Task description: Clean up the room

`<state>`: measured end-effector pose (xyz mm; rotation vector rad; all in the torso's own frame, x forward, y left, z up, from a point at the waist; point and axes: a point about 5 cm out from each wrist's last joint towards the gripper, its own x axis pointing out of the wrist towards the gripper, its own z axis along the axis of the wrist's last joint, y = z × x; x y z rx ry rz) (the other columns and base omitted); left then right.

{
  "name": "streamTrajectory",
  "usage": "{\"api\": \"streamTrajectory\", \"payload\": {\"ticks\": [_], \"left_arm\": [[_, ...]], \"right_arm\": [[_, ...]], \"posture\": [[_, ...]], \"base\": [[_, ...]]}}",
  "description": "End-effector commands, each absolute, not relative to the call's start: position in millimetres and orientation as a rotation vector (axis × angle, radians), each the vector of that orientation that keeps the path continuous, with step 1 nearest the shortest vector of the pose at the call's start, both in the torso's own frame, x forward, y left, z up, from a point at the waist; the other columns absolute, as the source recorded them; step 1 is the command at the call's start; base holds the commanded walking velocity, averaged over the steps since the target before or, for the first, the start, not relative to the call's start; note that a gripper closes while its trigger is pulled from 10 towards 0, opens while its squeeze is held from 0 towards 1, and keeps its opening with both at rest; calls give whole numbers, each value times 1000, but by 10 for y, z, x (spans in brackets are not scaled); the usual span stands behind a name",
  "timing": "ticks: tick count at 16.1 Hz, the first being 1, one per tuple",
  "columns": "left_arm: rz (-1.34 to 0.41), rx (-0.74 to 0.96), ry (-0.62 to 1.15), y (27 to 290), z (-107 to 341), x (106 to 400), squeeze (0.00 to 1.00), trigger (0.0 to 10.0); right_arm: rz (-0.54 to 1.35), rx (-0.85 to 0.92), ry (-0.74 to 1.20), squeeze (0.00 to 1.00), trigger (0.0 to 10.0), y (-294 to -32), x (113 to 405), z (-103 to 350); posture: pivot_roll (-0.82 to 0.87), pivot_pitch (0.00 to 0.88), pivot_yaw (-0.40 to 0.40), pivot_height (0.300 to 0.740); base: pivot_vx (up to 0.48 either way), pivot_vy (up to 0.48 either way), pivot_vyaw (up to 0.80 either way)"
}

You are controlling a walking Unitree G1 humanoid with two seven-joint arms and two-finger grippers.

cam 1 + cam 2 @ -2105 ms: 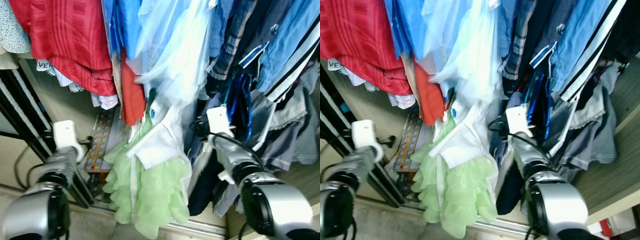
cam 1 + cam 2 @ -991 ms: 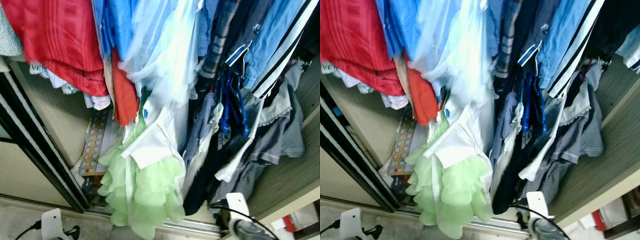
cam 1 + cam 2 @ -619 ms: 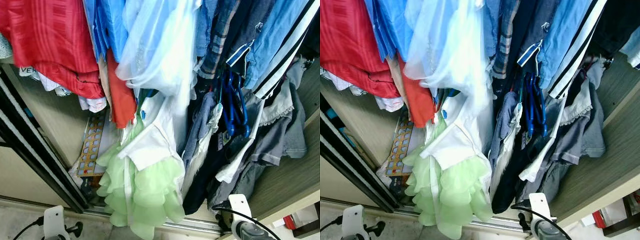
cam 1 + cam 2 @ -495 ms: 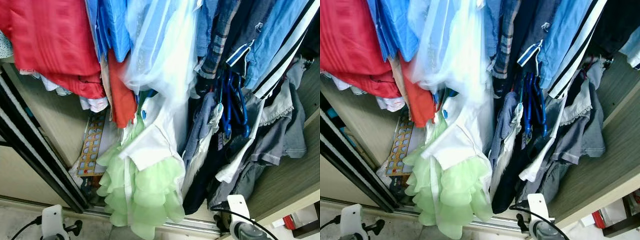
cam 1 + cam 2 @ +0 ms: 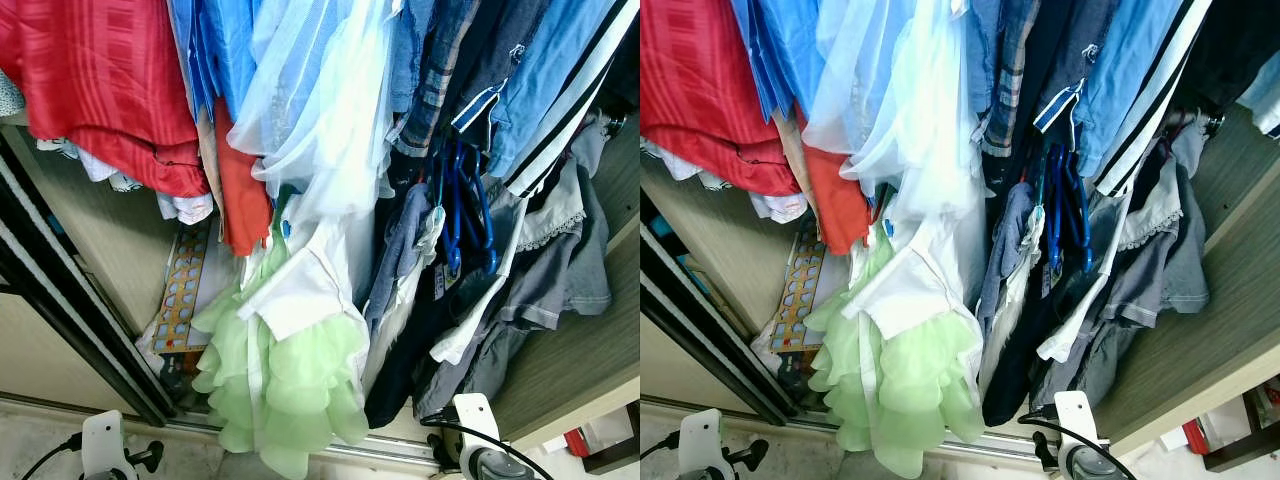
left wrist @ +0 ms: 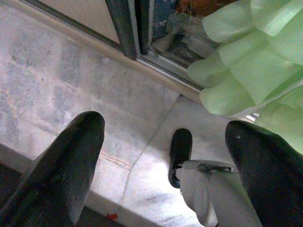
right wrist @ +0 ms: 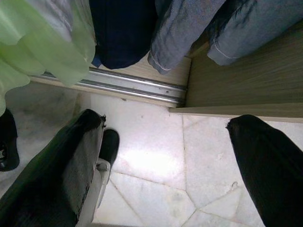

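Both arms have dropped from chest height among the hanging clothes to the lower edge of the head views, clear of the wardrobe.

Left eye view: the frilled pale-green dress [image 5: 285,385] hangs low, its hem just above the silver sliding-door track [image 5: 395,452]; the red striped garment [image 5: 110,85] and the sheer white-blue gown [image 5: 330,120] crowd the rail beside the blue plastic hangers [image 5: 465,215].

Left wrist view: the left hand [image 6: 165,165] is spread wide, holding nothing, over the pale marble floor [image 6: 61,90].

Right wrist view: the right hand [image 7: 165,161] is likewise spread and holds nothing, near the wood-grain wardrobe base [image 7: 241,80].

Assessment: a small red scrap lies on the floor. Judged best practice is to step back with the arms kept low, clear of the hems, before seeking the next item.
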<state>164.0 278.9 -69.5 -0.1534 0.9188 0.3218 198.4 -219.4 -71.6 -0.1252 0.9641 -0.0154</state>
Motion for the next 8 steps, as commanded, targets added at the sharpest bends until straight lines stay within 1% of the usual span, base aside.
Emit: {"api": "streamTrajectory", "payload": {"ticks": [1,8], "left_arm": [[322,-150,921,2803,-694,1629,0,10000],[322,-150,921,2803,-694,1629,0,10000]], "right_arm": [[-9,-128,965,0,10000,-2207,1975,-717],[-9,-128,965,0,10000,-2207,1975,-717]], "posture": [[-30,49,-60,740],[-30,49,-60,740]], "base": [[0,0,0],[0,0,0]]}}
